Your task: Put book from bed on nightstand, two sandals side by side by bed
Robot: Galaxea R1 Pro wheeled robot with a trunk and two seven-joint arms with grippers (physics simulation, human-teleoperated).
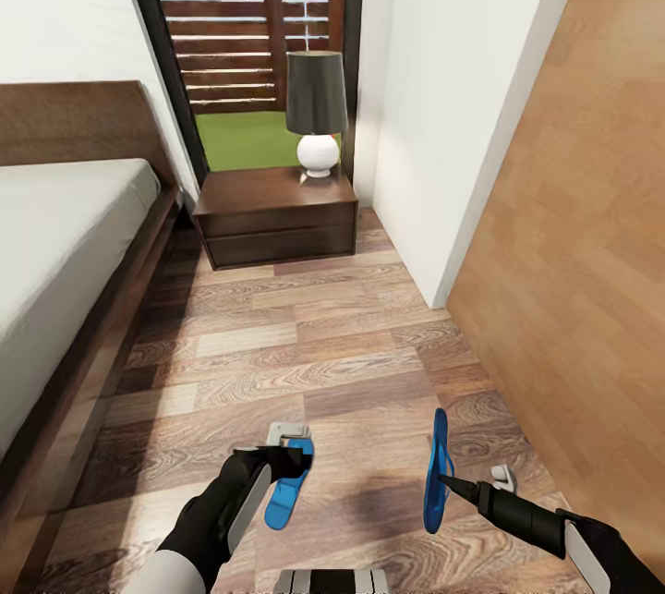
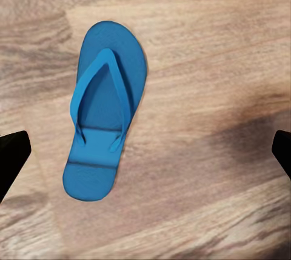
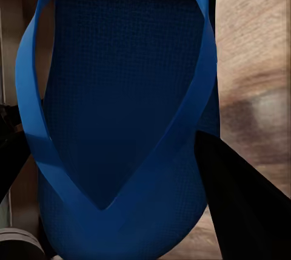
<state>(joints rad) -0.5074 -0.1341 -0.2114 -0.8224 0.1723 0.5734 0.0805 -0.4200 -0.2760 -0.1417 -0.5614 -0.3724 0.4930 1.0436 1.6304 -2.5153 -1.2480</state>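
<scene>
One blue sandal (image 1: 283, 502) (image 2: 106, 111) lies flat on the plank floor, strap side up. My left gripper (image 1: 288, 452) (image 2: 145, 157) hovers just above it, open, its fingertips (image 2: 12, 157) wide apart with nothing between them. My right gripper (image 1: 445, 481) (image 3: 121, 169) is shut on the second sandal (image 1: 435, 469) (image 3: 121, 90), which it holds on edge a little above the floor, to the right of the first. The bed (image 1: 65, 243) runs along the left. A dark nightstand (image 1: 277, 215) stands beyond it by the window. The book is out of view.
A black-shaded lamp (image 1: 317, 114) with a white base sits on the nightstand. A white wall corner (image 1: 434, 160) and a wooden panel (image 1: 573, 252) close in the right side. Open floor (image 1: 305, 345) lies between the bed and the wall.
</scene>
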